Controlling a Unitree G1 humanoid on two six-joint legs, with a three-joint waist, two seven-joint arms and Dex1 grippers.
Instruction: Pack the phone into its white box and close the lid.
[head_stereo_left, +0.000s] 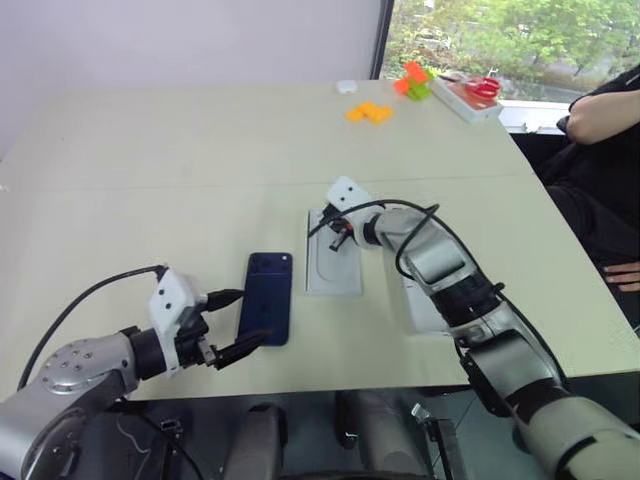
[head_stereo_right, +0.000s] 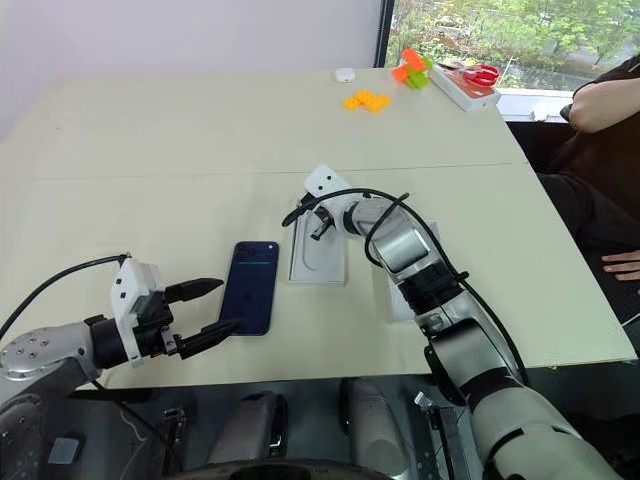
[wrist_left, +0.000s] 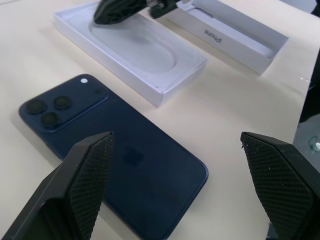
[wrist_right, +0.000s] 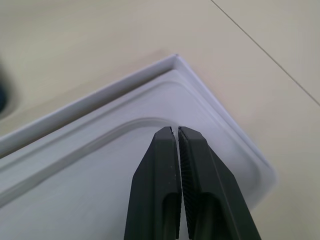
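Pale beige table (head_stereo_left: 180, 180) beneath a window (head_stereo_left: 480, 40) full of green trees, with a seated person's arm (head_stereo_left: 600, 115) at the far right edge.

Toward the robot's left, lying back-up and flat on the table: the phone (head_stereo_left: 267, 297), dark navy, camera bump at its far end. Just left of its near half, the left gripper (head_stereo_right: 229, 304), black fingers spread wide and holding nothing, one finger to either side of the phone's near corner.

Just beside the phone, toward the middle: a white insert (head_stereo_left: 335, 275) with an oval recess, seated in a shallow white-walled tray. Probably the white box underneath, though hard to tell with no floor showing. Over the insert's far end, the right gripper (wrist_right: 177, 130), fingers pressed together on nothing, tips touching the insert or just above it, hard to tell which.

Further right, partly under the right arm: the lid (wrist_left: 240, 37), open side up.

Step in hand, at a guess: clearing the box, with packing not yet begun. Next move likely calling for the insert to be lifted out, then for a careful pinch across the phone's slim, glossy edges.

Counted: one phone, one insert, one lid, two grippers. At the far end, a scatter of orange blocks (head_stereo_left: 368, 112).
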